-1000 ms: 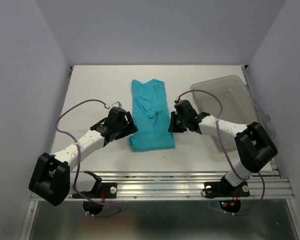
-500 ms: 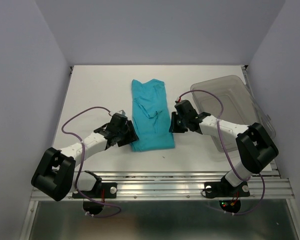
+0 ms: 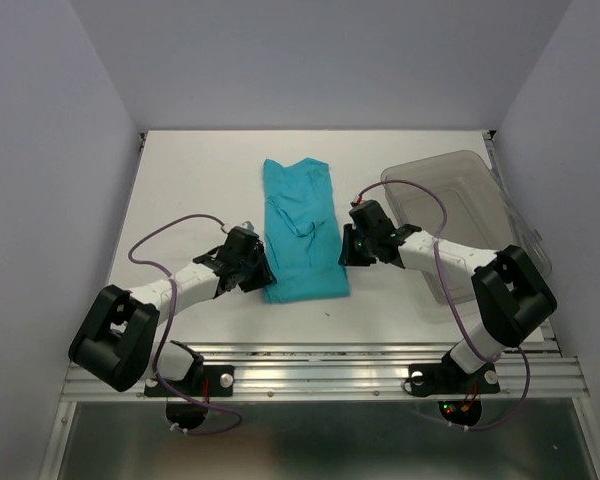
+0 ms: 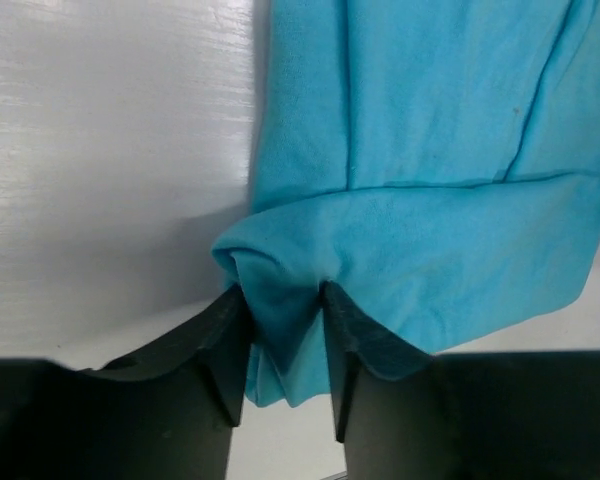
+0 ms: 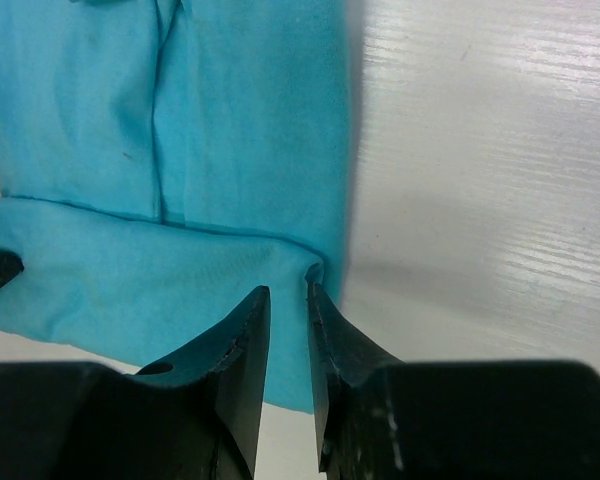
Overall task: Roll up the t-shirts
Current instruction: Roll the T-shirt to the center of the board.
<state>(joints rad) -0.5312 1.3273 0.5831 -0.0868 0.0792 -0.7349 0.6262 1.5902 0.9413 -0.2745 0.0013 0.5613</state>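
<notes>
The teal t-shirt (image 3: pixel 298 225) lies flat on the white table, folded into a long strip, with its near end turned over in a fold. My left gripper (image 3: pixel 263 272) is at the fold's near left corner. In the left wrist view it (image 4: pixel 283 300) is closing on bunched cloth of the t-shirt (image 4: pixel 430 120). My right gripper (image 3: pixel 345 250) is at the fold's right edge. In the right wrist view it (image 5: pixel 288 292) is nearly closed, with the t-shirt's (image 5: pixel 230 130) fold edge lying under its fingertips.
A clear grey-tinted plastic bin (image 3: pixel 480 200) stands on the table to the right of the shirt, behind my right arm. The table's near edge is a metal rail (image 3: pixel 320 365) close to the shirt's near end.
My left gripper has moved toward the near edge along the shirt's left side, to the near left corner. The right arm and the shirt have hardly moved.
</notes>
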